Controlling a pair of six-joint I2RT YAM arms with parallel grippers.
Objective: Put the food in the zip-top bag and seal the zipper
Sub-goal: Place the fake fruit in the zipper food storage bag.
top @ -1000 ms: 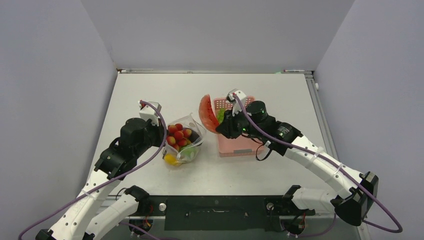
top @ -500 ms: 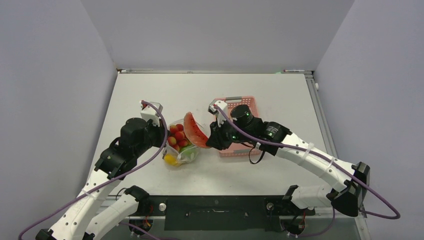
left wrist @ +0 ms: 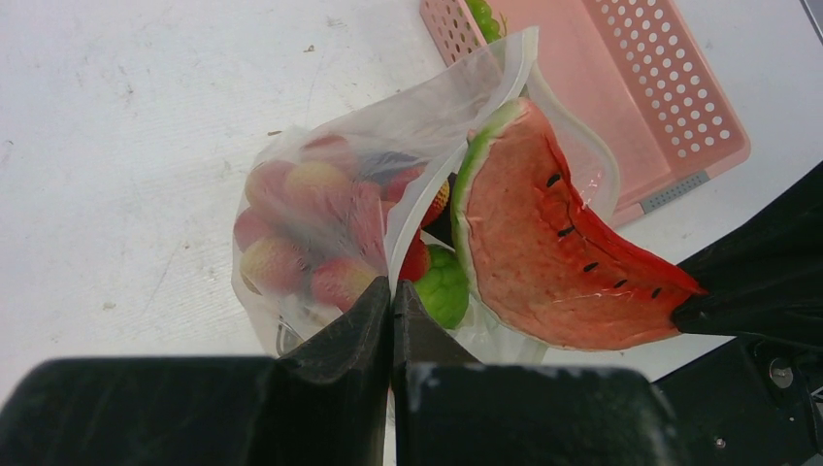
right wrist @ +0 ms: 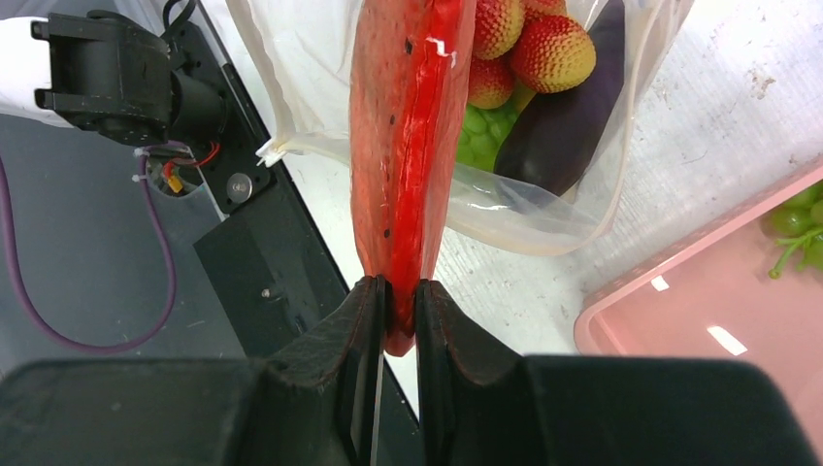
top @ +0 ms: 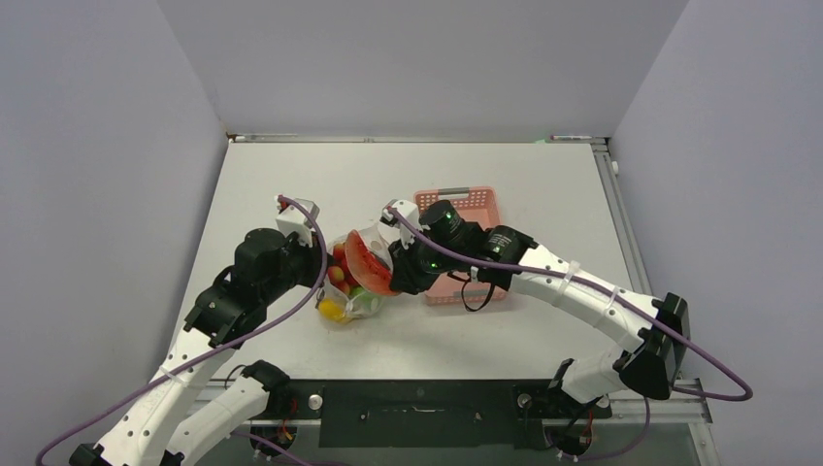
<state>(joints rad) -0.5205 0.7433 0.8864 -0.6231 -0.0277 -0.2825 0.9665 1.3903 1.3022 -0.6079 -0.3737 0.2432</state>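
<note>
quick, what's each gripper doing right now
left gripper: closed, pinching the edge of the zip-top bag
right gripper: closed on the watermelon slice

Your zip-top bag (left wrist: 291, 243) on the table (top: 291, 184) left of centre, basket (left wrist: 660, 87) at its 2 o'clock, watermelon slice (left wrist: 553, 252) partway in the bag's mouth on its 3 o'clock side, other food (right wrist: 548, 53) inside, grapes (right wrist: 798, 225) in the basket.

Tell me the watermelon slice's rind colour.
Green; the watermelon slice shows best in left wrist view.
</note>
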